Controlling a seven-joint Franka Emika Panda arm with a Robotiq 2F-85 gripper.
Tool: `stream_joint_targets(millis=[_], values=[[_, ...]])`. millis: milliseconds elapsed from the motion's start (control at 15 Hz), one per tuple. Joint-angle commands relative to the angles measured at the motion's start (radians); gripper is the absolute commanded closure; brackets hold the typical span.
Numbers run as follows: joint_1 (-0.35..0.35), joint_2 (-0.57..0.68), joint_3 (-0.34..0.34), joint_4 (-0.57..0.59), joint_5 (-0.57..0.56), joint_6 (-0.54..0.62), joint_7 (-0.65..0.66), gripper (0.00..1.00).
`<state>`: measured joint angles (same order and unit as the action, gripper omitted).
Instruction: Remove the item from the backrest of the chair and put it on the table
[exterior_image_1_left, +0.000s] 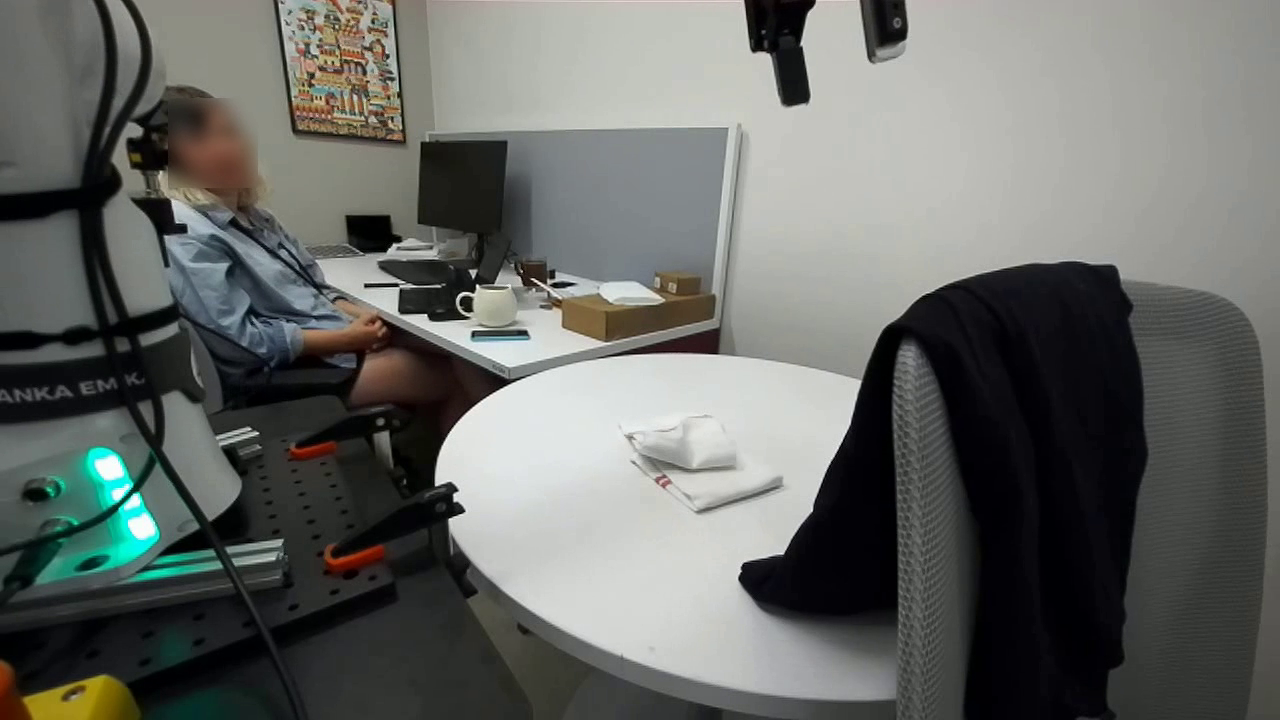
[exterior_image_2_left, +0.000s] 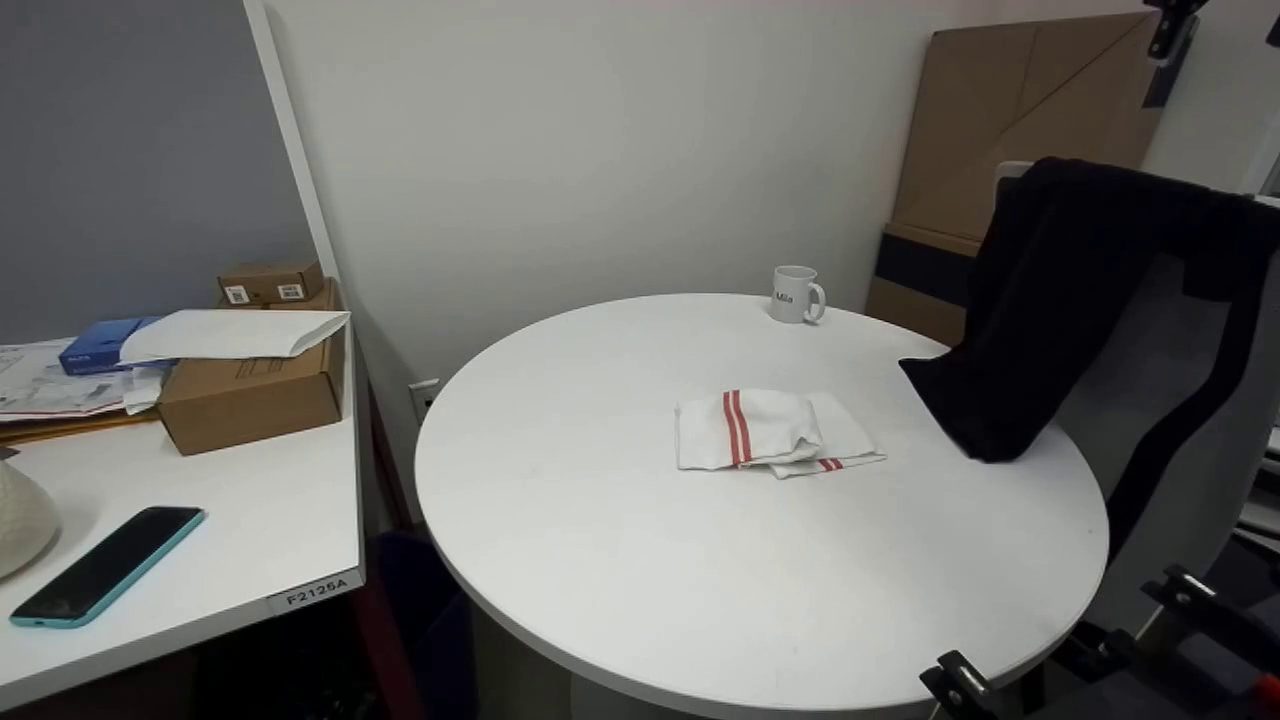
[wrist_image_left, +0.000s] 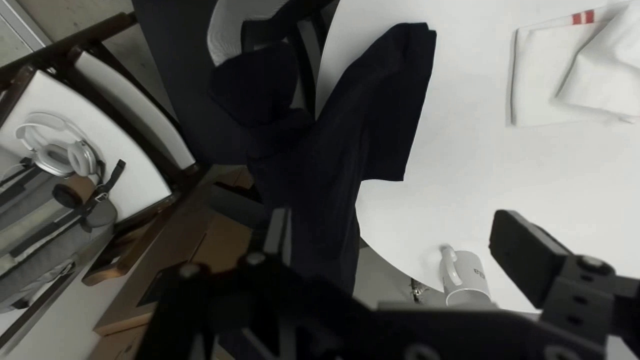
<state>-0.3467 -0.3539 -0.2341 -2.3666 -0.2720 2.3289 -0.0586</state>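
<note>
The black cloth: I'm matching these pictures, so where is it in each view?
In an exterior view: black cloth at lower right, over the chair backrest.
In an exterior view: black cloth at upper right.
Wrist view: black cloth down the middle.
Shared landmark: white towel, left of it in both exterior views, right of it in the wrist view.

Below the claw (exterior_image_1_left: 839, 73), a round white table (exterior_image_2_left: 570, 510) carried a red-striped white cloth (exterior_image_2_left: 765, 428), a white mug (exterior_image_2_left: 791, 296) and, partly, black fabric (exterior_image_2_left: 1045, 300).

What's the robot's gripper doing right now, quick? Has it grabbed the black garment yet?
Gripper: open, its fingers spread apart, holding nothing; the black garment hangs over the chair's backrest.
</note>
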Motion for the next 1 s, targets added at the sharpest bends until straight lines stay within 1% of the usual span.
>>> stream_joint_targets(millis=[0, 333, 600, 933], values=[[0.008, 0.155, -0.021, 0.119, -0.007, 0.039, 0.008, 0.00], [0.005, 0.322, -0.050, 0.204, 0.024, 0.139, 0.036, 0.00], [0.002, 0.423, -0.076, 0.254, 0.075, 0.198, 0.047, 0.00], [0.001, 0.513, -0.083, 0.263, 0.154, 0.266, 0.049, 0.00]])
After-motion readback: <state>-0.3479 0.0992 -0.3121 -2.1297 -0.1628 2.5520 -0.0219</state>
